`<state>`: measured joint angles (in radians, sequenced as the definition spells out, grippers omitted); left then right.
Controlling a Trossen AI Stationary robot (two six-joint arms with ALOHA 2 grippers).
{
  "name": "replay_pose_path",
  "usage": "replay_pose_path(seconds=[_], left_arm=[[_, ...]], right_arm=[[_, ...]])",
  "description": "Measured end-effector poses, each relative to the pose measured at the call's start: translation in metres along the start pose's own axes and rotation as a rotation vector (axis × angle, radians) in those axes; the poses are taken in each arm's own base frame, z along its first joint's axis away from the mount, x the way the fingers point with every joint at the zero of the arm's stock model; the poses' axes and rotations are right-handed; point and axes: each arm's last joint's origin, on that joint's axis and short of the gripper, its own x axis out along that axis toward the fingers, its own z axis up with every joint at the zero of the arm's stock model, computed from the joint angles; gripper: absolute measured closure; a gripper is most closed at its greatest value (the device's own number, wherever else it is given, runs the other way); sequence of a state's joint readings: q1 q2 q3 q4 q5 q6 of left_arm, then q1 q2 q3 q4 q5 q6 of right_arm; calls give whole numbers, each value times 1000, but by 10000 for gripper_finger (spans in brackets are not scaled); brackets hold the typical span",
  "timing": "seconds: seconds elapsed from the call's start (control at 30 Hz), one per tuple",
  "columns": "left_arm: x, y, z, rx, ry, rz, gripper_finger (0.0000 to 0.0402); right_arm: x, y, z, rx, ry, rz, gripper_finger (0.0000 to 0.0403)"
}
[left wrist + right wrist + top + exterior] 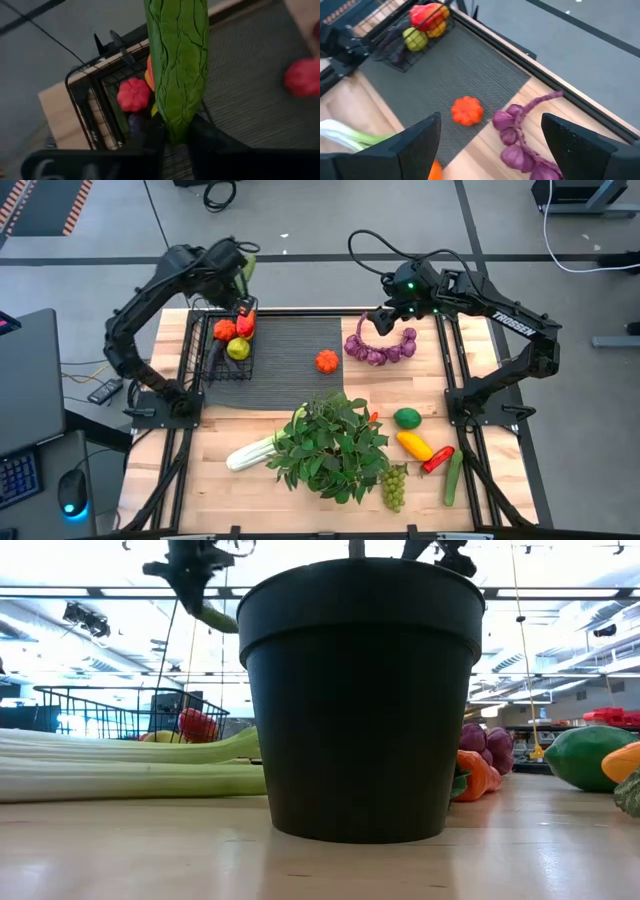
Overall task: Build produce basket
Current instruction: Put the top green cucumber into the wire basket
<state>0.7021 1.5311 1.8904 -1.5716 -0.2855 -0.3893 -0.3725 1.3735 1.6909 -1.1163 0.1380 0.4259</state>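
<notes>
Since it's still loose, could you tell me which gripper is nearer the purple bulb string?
Right. The right gripper hovers open above the purple bulb string; the left gripper is over the basket.

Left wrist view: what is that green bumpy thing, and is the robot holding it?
A cucumber. The left gripper has its fingers shut on one end of it, above the basket. The right gripper is open and holds nothing.

Plant pot hides table middle in low view; cucumber top cut off.
</notes>
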Motion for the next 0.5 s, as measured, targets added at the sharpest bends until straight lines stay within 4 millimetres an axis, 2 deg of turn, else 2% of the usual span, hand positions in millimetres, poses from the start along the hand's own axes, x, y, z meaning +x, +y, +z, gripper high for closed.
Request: replay_pose_path(seconds=[0.2,0.43,0.5], left_arm=[[-25,5,-16,-175,-65,-49,339],[-45,9,-32,-256,-114,-107,342],[-46,12,-42,-269,-110,-111,342]], right_arm=[[-1,11,0,-17,-19,75,56],[-4,24,-4,-50,0,177,56],[-5,27,-6,-69,14,203,56]])
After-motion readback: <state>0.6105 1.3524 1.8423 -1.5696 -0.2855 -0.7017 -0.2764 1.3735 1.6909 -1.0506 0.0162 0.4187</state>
